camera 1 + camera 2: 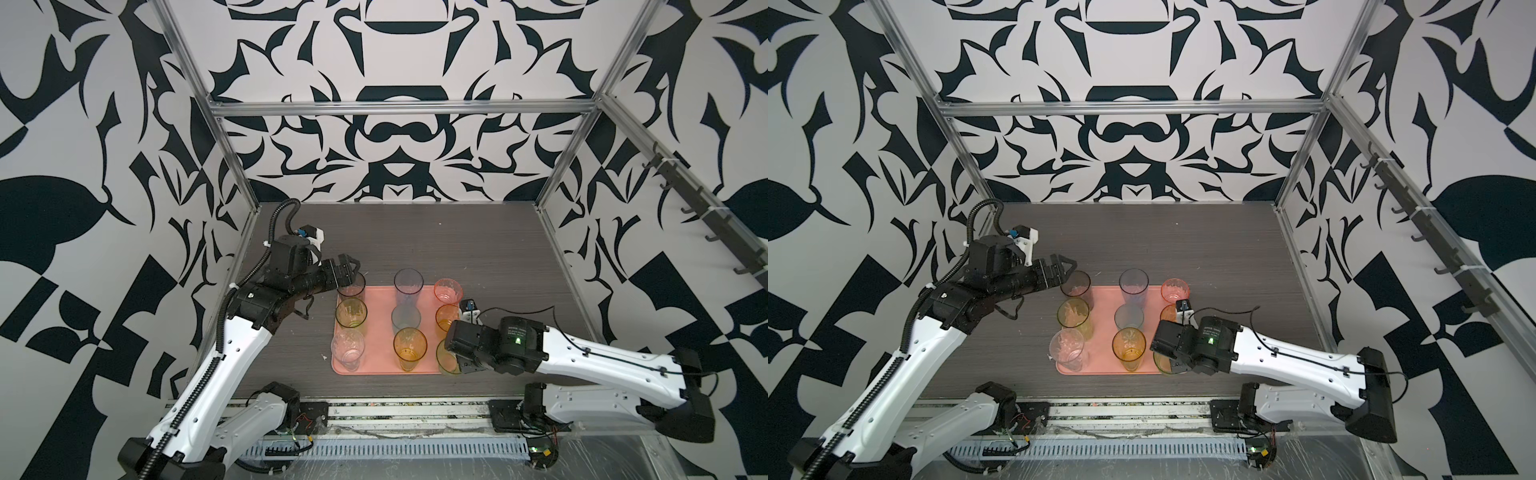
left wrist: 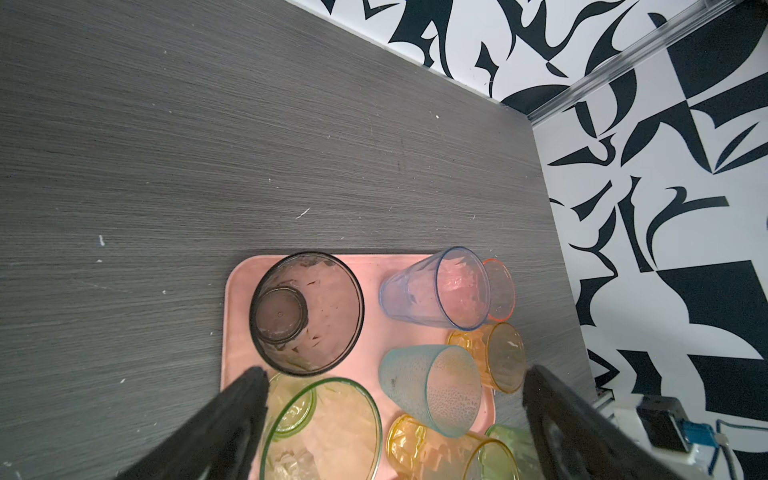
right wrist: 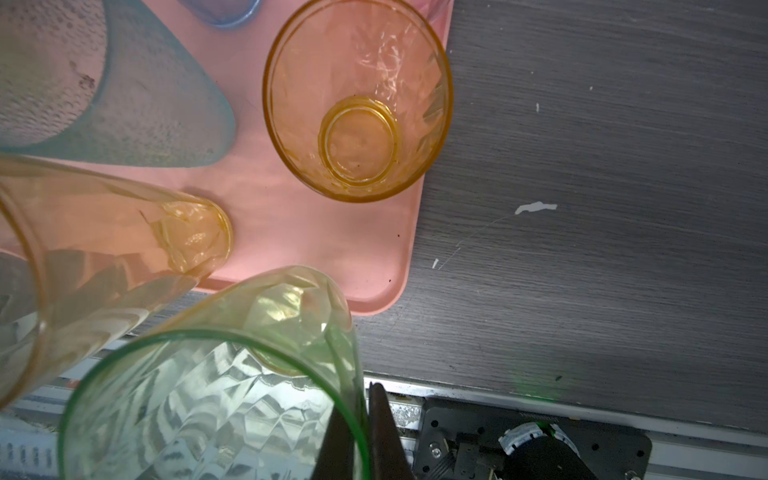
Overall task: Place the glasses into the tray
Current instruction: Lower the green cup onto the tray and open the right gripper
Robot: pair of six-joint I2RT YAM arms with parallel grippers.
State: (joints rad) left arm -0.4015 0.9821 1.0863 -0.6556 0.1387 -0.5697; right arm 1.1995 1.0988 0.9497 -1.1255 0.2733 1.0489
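The salmon-pink tray (image 1: 380, 305) lies mid-table with several glasses upright on it: smoky grey (image 1: 351, 286), yellow-green (image 1: 351, 313), clear (image 1: 347, 348), blue (image 1: 408, 284), teal (image 1: 406, 319), tall amber (image 1: 410, 348), pink (image 1: 448, 290) and short amber (image 1: 445, 318). My left gripper (image 1: 352, 271) hangs open over the tray's far left corner, its black fingers (image 2: 253, 390) wide apart above the glasses. My right gripper (image 3: 363, 419) is shut on the rim of a green glass (image 3: 208, 395). That glass leans, with its base over the tray's (image 3: 374, 249) near right corner.
The dark wood-grain table (image 1: 457, 245) stretches behind the tray to the patterned back wall. Metal frame posts (image 1: 232, 162) stand at both sides. A metal rail (image 1: 395, 409) with the arm mounts runs along the front edge.
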